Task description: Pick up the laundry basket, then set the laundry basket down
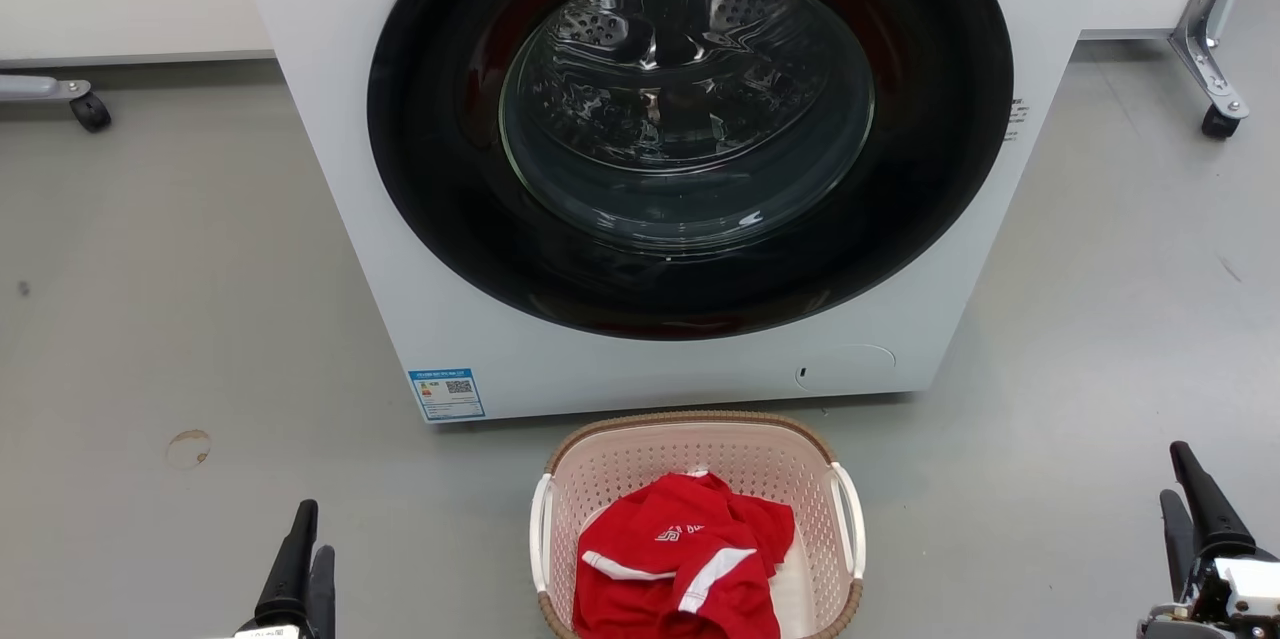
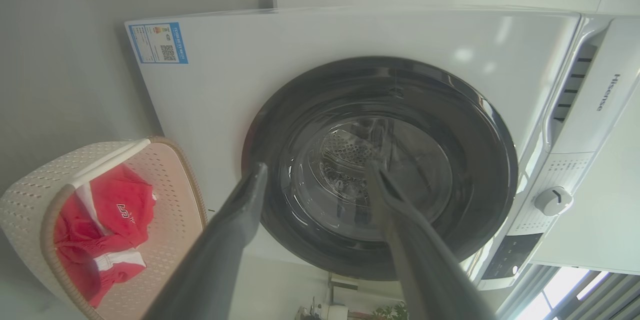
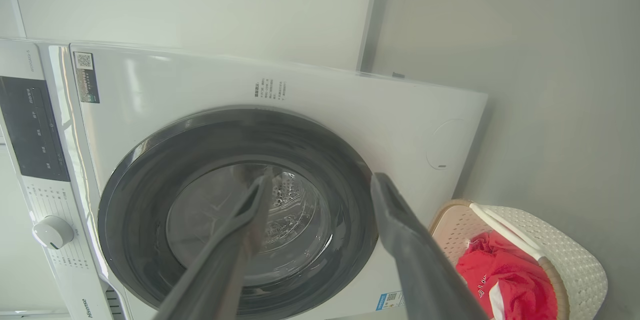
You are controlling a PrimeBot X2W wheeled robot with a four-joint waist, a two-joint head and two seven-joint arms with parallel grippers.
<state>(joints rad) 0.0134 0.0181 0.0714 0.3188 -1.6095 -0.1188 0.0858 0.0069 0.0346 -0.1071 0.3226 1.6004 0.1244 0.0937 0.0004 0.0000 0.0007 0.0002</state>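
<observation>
The laundry basket (image 1: 640,464) sits on the floor (image 1: 200,319) between the left end effector (image 1: 315,529) and right end effector (image 1: 1175,471), both spread and empty; the left looks slightly nearer.

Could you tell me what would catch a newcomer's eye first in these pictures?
The white washing machine dominates the upper middle of the head view, its big dark round door shut. Right in front of it on the grey floor sits the pale pink laundry basket, holding a crumpled red garment with white stripes.
</observation>
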